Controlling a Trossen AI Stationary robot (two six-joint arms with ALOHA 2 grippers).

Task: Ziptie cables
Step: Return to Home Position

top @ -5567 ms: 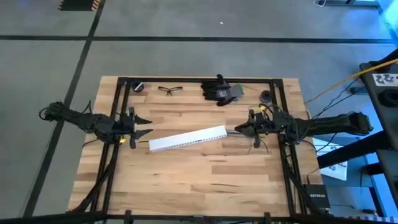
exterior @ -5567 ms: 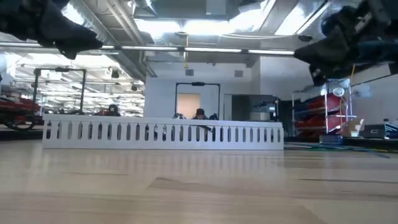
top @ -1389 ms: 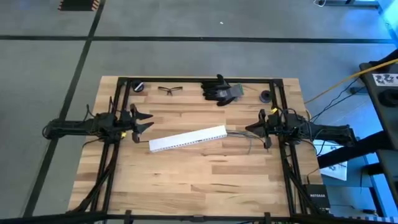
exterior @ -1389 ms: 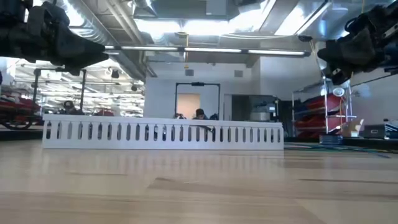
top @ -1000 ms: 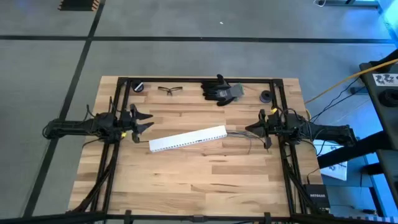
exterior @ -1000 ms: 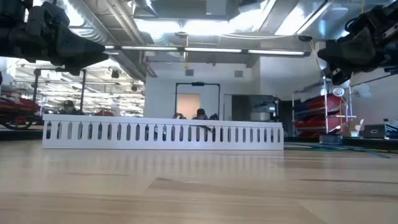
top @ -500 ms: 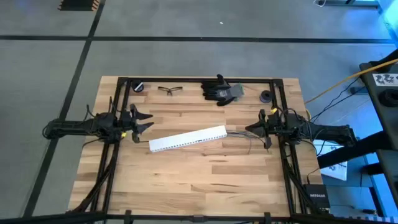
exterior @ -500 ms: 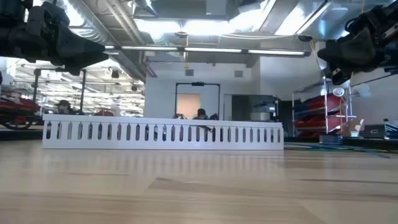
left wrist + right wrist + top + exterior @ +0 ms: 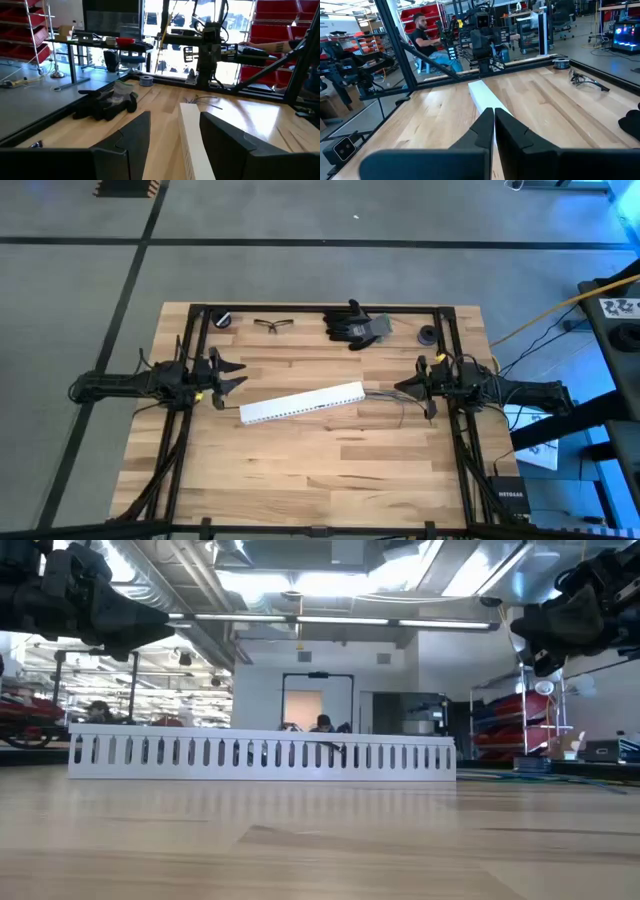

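Left claw [image 9: 237, 377]: dark fingers spread wide, empty, over table's left side. Right claw [image 9: 400, 388]: fingers pressed together, empty, over right side. Cables [image 9: 385, 396]: thin wires trailing from right end of white slotted plastic duct [image 9: 302, 402], just beside right claw. Table [image 9: 300, 470]: pale wood planks. Black gloves [image 9: 352, 324] and clear glasses [image 9: 269, 324] along far edge.

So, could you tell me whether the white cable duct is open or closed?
Closed: the duct shows an unbroken white lid on top, with the cables trailing out of one end.
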